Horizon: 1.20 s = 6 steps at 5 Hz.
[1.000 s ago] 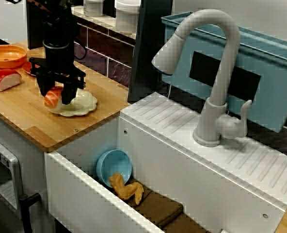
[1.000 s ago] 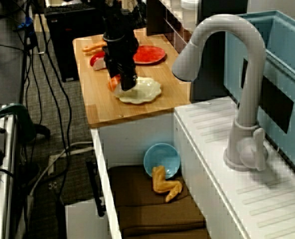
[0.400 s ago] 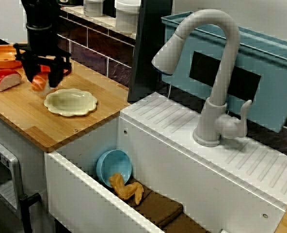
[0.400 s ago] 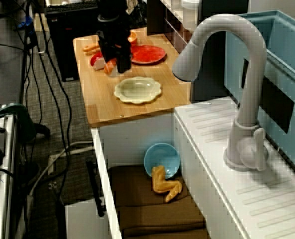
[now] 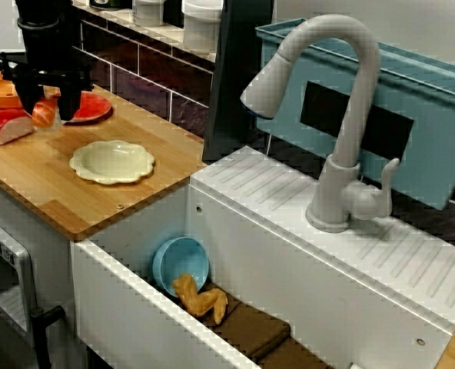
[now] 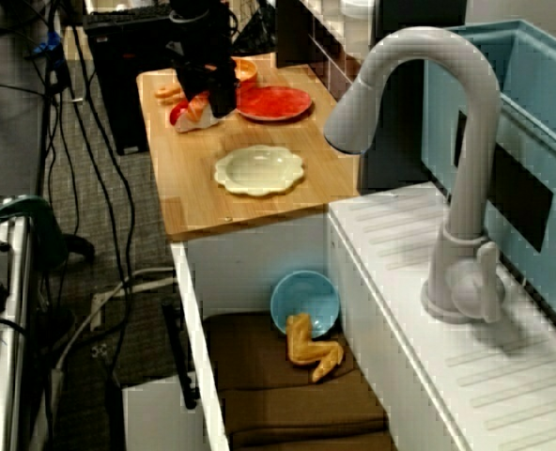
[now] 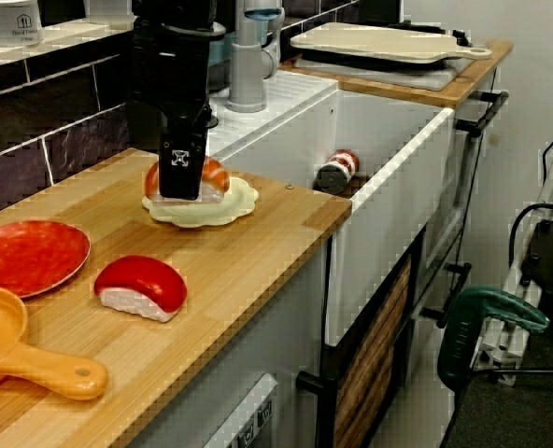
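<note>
Over the table [image 5: 51,184] at far left, claw [image 5: 47,110] pinching salmon sushi [image 5: 41,115] beside red plate [image 5: 93,106], blue bowl [image 5: 183,263] and fried piece [image 5: 202,298] inside sink [image 5: 127,304].

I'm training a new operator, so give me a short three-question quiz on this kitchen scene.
1. What do the fingers hold? A) orange-topped sushi B) a spoon C) a cup
2. True or false: the blue bowl in the sink stands upright.
3. Fill in: the other sushi, on the counter, has a ___ top.
Key: 1 A; 2 false, it is tipped on its side; 3 red.
</note>
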Available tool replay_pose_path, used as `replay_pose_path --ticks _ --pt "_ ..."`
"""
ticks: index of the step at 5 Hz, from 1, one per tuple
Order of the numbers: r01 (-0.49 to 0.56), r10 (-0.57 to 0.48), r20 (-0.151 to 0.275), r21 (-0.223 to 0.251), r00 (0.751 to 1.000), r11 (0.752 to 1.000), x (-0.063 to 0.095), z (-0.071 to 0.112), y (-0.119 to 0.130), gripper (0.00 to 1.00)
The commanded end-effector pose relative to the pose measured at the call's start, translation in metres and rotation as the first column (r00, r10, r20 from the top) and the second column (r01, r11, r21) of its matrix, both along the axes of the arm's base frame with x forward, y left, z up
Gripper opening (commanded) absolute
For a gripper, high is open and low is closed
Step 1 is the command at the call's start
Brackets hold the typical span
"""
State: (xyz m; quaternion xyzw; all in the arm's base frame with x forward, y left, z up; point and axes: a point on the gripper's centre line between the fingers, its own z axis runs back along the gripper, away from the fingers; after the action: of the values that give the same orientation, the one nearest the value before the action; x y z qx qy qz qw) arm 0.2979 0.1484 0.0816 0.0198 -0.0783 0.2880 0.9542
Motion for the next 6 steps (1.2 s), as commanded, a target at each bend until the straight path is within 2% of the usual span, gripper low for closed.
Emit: replay_pose_path --ticks 1,2,3,5,6 --pt "-0.193 0.194 0.080 -0.016 0.978 0.981 0.039 0.020 0.057 0.00" --pt "-0.235 0.235 0.085 -0.011 0.968 0.972 0.052 0.023 0.074 0.00" --pt "-0.270 0.271 0.095 -0.022 0.958 0.963 0.058 0.023 0.093 0.00" --pt "-0.289 0.287 0.100 -0.004 0.953 0.957 0.059 0.017 0.104 0.00" --pt "-0.308 0.313 0.083 -0.070 0.946 0.949 0.054 0.019 0.103 1.00"
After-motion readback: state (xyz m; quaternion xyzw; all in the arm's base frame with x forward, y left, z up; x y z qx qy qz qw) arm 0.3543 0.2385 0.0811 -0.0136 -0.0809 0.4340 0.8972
